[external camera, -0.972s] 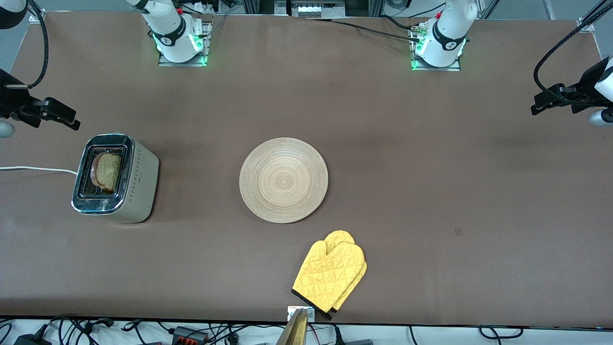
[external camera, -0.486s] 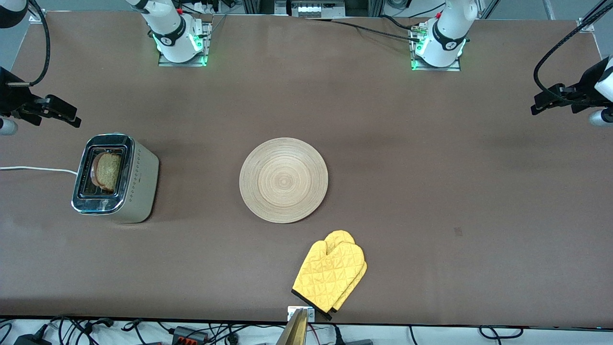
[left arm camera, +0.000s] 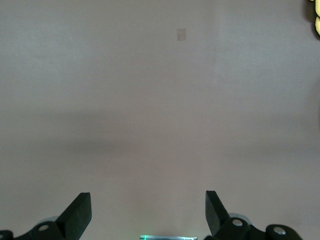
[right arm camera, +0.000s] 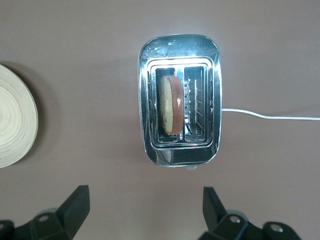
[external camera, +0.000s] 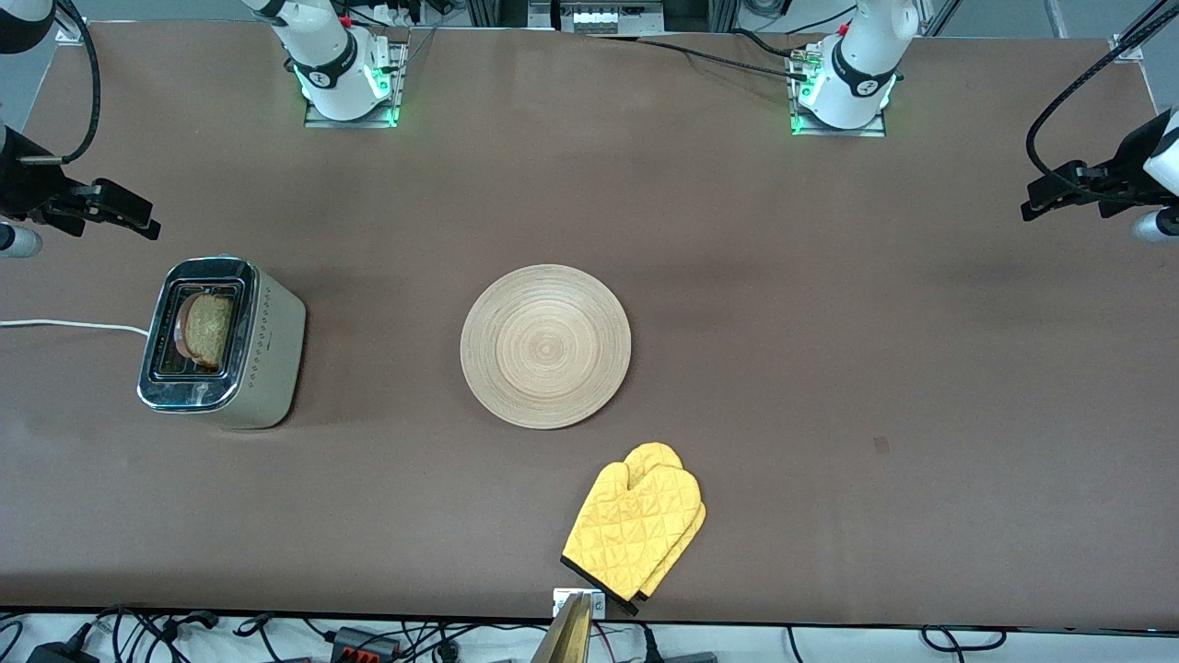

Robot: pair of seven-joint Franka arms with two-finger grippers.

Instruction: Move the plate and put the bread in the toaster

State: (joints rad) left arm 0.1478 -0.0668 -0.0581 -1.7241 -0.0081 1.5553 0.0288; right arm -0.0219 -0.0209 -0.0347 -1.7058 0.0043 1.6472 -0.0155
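Observation:
The toaster [external camera: 226, 343] stands toward the right arm's end of the table, with the bread [external camera: 207, 327] upright in one slot. The right wrist view shows the toaster [right arm camera: 179, 60] and the bread [right arm camera: 170, 104] from above. The plate [external camera: 545, 345] lies empty at the table's middle, and its edge shows in the right wrist view [right arm camera: 15, 122]. My right gripper [external camera: 101, 210] is open and empty, in the air beside the toaster; its fingers [right arm camera: 75, 205] stand wide apart. My left gripper [external camera: 1059, 191] is open and empty, over bare table at the left arm's end [left arm camera: 148, 212].
A yellow oven mitt [external camera: 637, 527] lies near the table's front edge, nearer to the camera than the plate. The toaster's white cord [external camera: 64, 324] runs off the table's end. A small dark mark [external camera: 881, 446] is on the brown table.
My right gripper has drifted a little away from the toaster, toward the robots' side of the table. The left arm, bread, plate and toaster have not moved.

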